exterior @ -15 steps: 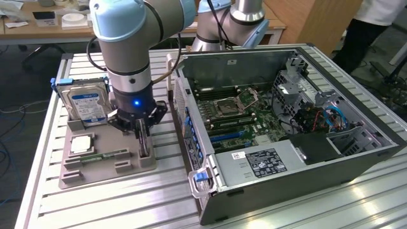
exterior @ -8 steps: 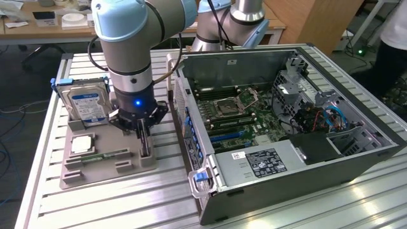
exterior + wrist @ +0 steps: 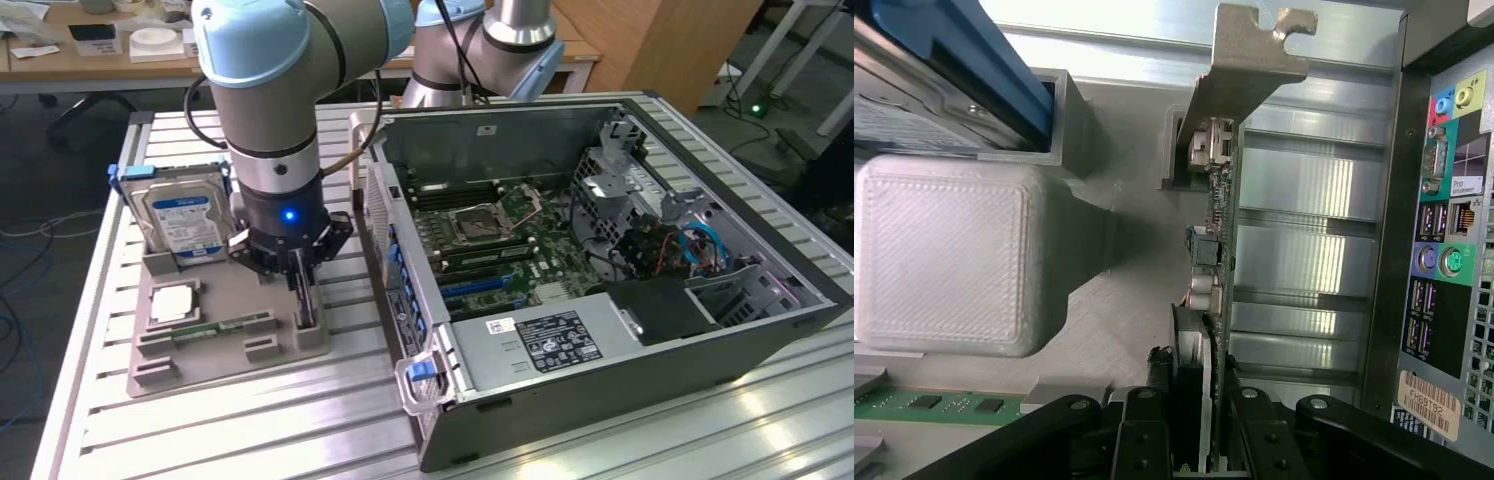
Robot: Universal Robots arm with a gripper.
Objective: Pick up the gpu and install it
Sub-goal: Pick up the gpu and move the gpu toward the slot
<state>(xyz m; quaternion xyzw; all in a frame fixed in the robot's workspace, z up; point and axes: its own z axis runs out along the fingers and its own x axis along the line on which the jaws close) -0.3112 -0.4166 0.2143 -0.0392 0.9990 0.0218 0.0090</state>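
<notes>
Fingers (image 3: 1249, 440) part-open, straddling upright gpu (image 3: 1214, 240) between them, clamped now; keep squeezing board evenly, clear of bracket (image 3: 1249, 60).

On the table (image 3: 561, 440), toward the exterior view's left, a parts tray (image 3: 274, 352); just beside it on the right, the computer case (image 3: 747, 340), lying on its side, open face up, port panel (image 3: 1444, 250) toward the tray. At the tray's far end, upright in a holder, the hard drive (image 3: 180, 215). In front of that, flat on the tray, a small square block (image 3: 174, 303), then the memory stick (image 3: 220, 328), nearest the camera. Along the tray's edge closest to the case, standing on edge in a slot, the gpu (image 3: 307, 305). Directly above the gpu, down at its top edge, the gripper (image 3: 302, 275). Inside the case, flat on its floor, the motherboard (image 3: 494, 235).
</notes>
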